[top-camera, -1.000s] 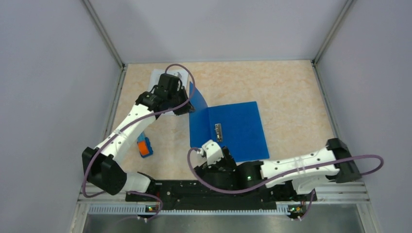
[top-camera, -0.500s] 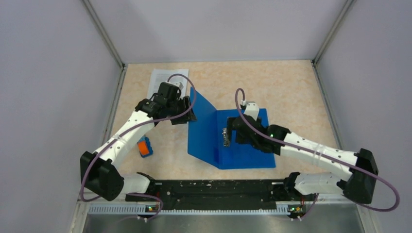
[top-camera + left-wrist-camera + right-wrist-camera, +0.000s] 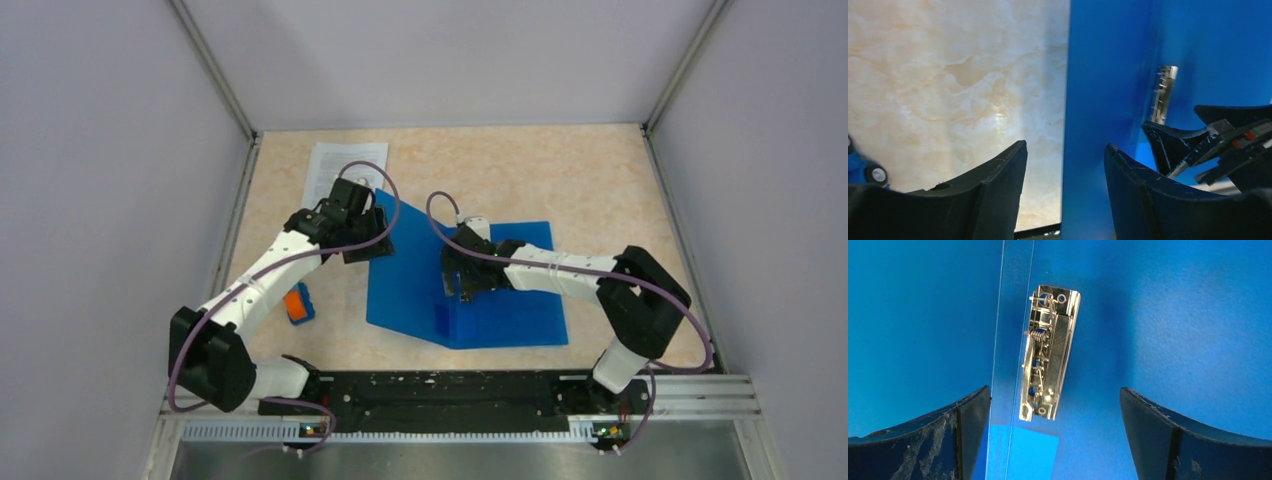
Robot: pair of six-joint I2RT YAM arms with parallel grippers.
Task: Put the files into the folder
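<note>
The right gripper (image 3: 1053, 390), jaws spread wide and empty, hangs over the folder's (image 3: 510, 300) metal clip (image 3: 1048, 352), which runs along the spine. The left gripper (image 3: 1065, 146), fingers apart, straddles the raised cover (image 3: 1108, 75); the files (image 3: 340, 165) lie beyond it.

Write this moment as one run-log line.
stage: folder open, filling not begun | left gripper: open, astride raised cover | right gripper: open, over metal clip | papers: on table, outside folder
</note>
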